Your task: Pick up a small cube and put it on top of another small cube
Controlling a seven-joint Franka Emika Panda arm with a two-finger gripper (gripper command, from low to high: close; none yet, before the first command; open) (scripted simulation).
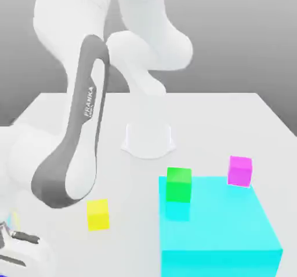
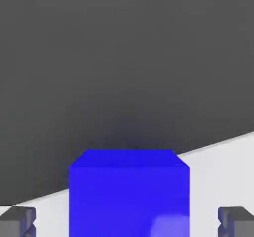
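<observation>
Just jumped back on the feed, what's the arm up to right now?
The arm has its pincer lowered around a small dark blue matte cube on the white table; the fingers stand on either side of it, with gaps showing, so no grip yet. The small bright green cube sits on the big cyan block, beside a small magenta cube. A small yellow cube rests on the table.

We see a simulated test bench rather than any lived-in room: a plain white table [image 1: 52,110] stands before a featureless grey backdrop, with no walls or furniture. On it we find only a white Franka arm [image 1: 87,108] on its round base and flat-coloured blocks, a green cube [image 1: 178,183], a magenta cube [image 1: 239,171], a yellow cube [image 1: 98,214], a blue cube [image 2: 129,194] and a big cyan block [image 1: 217,229]. Their untextured, matte surfaces mark a rendered scene.
</observation>
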